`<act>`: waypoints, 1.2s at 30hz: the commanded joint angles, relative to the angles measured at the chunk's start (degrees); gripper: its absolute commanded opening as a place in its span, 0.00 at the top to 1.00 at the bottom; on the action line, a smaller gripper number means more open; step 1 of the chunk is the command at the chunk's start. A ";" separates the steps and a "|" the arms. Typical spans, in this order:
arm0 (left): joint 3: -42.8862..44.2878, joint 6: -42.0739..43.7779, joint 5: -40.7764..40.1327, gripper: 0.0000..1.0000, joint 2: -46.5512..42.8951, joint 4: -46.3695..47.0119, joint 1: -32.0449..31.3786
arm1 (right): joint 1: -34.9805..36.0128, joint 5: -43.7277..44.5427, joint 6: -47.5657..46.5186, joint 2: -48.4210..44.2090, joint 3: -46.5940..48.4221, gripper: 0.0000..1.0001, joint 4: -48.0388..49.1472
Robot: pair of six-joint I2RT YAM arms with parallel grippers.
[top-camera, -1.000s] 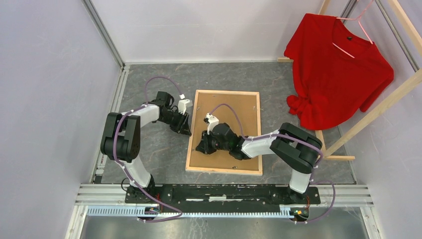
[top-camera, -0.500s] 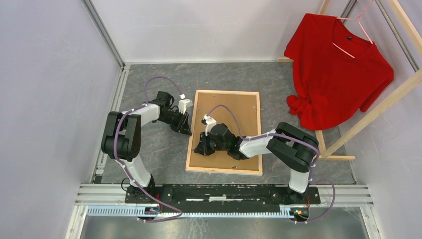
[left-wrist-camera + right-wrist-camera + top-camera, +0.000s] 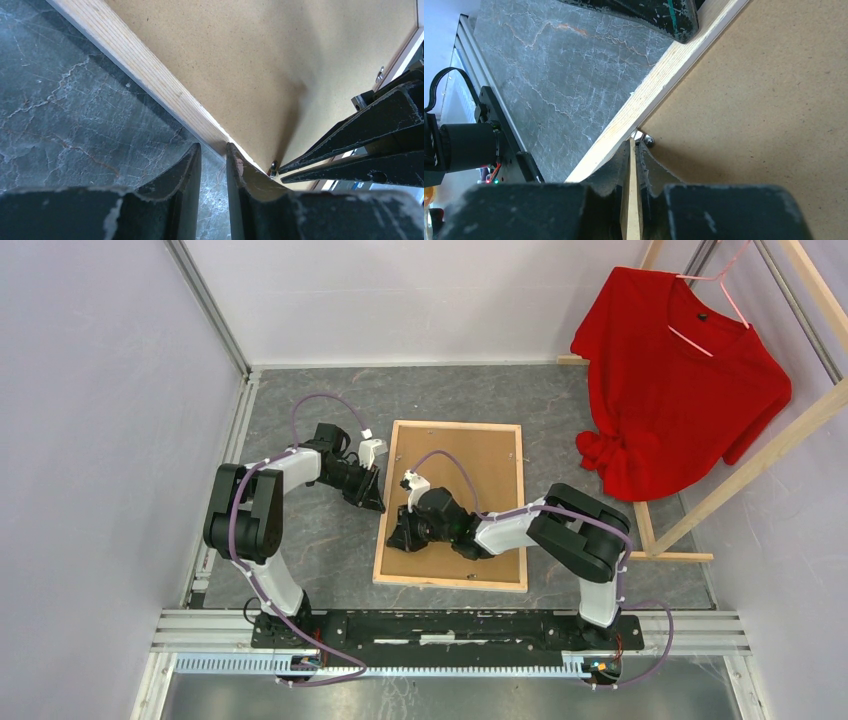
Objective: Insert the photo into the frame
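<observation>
Thin light-wood rectangular frame [image 3: 455, 425] lies face down, brown hardboard sheet [image 3: 480, 465] inside; photo unseen. Left gripper [image 3: 214, 147], slightly parted and empty, likely steadies rail [image 3: 150, 80] at its tips. Right gripper [image 3: 633, 142], nearly closed, noses small metal tab [image 3: 647, 141]; grip unclear.

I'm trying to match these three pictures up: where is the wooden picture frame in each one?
Top view: the frame lies flat in the middle, back side up.
Left wrist view: its pale rail runs diagonally from top left to bottom centre.
Right wrist view: its rail runs diagonally from top right to bottom centre.
Shared landmark: the brown backing board inside the rails.
</observation>
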 commanded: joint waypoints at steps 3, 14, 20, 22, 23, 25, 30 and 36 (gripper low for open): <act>0.35 2.93 -3.83 0.68 0.26 1.30 0.00 | 0.23 1.40 -0.28 1.22 2.09 0.88 0.38; -0.57 3.36 -3.64 0.68 -0.68 1.84 0.00 | 0.31 2.79 -0.99 0.94 2.51 0.89 -0.08; -0.29 3.19 -4.02 0.68 -1.01 1.83 0.05 | -0.29 -0.08 -1.13 -1.94 1.61 0.87 1.72; 0.33 3.16 -4.22 0.67 -1.33 1.51 0.24 | -1.49 -2.52 -0.15 -4.41 -0.20 0.83 4.25; 0.76 3.04 -4.23 0.67 -1.48 1.53 0.59 | -2.30 -3.31 0.18 -5.59 -0.84 0.80 5.09; 2.21 2.06 -3.46 0.67 -1.31 1.61 1.54 | -4.54 -3.52 0.10 -7.60 -1.55 0.74 5.29; 6.36 -4.28 -1.26 0.66 1.98 4.56 2.86 | -11.22 -1.29 -0.97 -6.73 1.43 0.64 3.62; 9.75 -8.99 1.73 0.67 6.37 6.90 2.93 | -16.00 1.59 -3.92 1.30 10.70 0.72 -1.38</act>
